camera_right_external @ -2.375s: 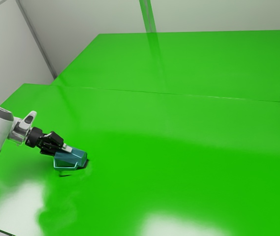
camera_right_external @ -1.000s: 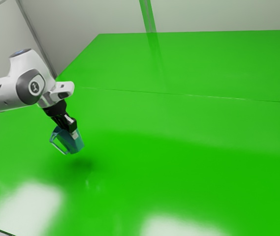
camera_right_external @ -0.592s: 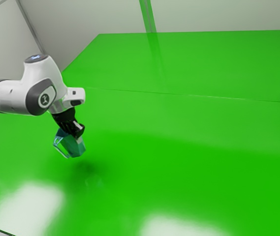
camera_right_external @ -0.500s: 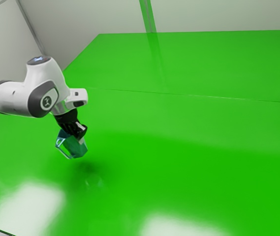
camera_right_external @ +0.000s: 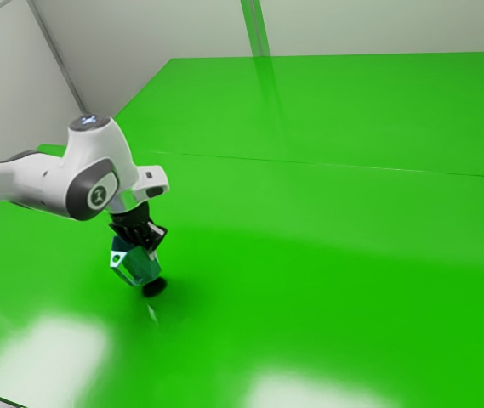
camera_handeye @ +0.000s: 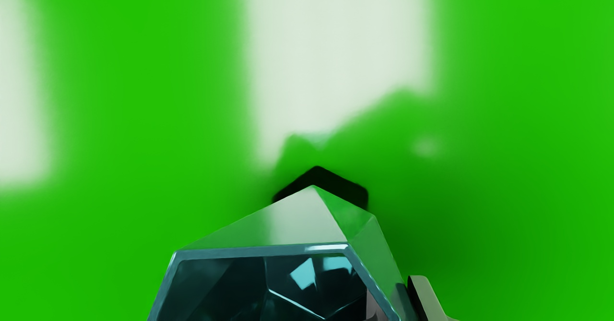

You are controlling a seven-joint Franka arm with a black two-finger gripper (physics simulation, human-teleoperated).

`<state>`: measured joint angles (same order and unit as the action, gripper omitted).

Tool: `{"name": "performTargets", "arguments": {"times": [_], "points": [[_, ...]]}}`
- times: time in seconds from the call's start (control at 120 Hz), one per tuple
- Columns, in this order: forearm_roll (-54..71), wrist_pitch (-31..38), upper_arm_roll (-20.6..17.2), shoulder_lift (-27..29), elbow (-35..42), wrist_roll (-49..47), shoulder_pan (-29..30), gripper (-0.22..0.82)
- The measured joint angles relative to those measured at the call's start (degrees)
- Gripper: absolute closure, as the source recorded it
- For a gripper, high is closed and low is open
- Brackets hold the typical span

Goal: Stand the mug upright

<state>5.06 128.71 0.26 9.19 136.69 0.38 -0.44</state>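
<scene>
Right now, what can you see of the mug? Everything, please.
The mug is glossy teal with flat, angular facets, looking like glass or glazed ceramic. Its rim is angular too, and the inside is dark with pale reflections. The handle is toward the exterior view's left. The mug is tilted, not yet upright: mouth up toward the hand, base down toward the exterior view's right, over a dark shadow on the green table. The hand grips it; whether the base touches the table, I can't tell.
</scene>
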Motion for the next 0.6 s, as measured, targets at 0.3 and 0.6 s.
{"name": "performTargets", "arguments": {"times": [0.3, 0.6], "points": [[1.2, 2.8, -0.1, -3.1, -0.1, -4.8, -0.5, 0.78], [1.3, 4.5, -0.1, -5.8, -0.2, -8.0, -0.7, 0.78]]}}
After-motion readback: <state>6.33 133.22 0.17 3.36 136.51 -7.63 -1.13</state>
